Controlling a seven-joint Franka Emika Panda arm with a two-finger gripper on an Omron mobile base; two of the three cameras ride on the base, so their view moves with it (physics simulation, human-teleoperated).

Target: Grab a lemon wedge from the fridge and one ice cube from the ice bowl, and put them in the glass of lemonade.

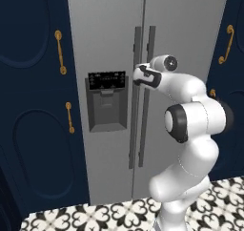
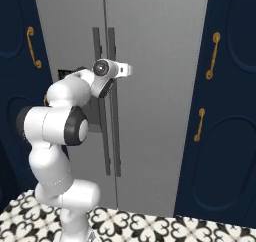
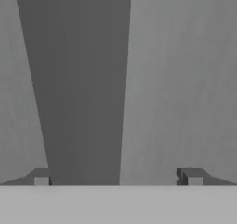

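Now I'm bringing the wide-open, empty fingers (image 3: pixel 118 179) around the fridge (image 1: pixel 109 29) door handle (image 3: pixel 78 89); centring before closing should help.

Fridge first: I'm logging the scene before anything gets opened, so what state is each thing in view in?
Tall grey double-door fridge: both doors shut, dark vertical handles side by side at the centre seam.
Black dispenser panel: set in the left door, its recess empty.
Two-finger gripper: open, empty, one dark fridge handle between its fingertips.
Navy cabinets with gold handles: shut.
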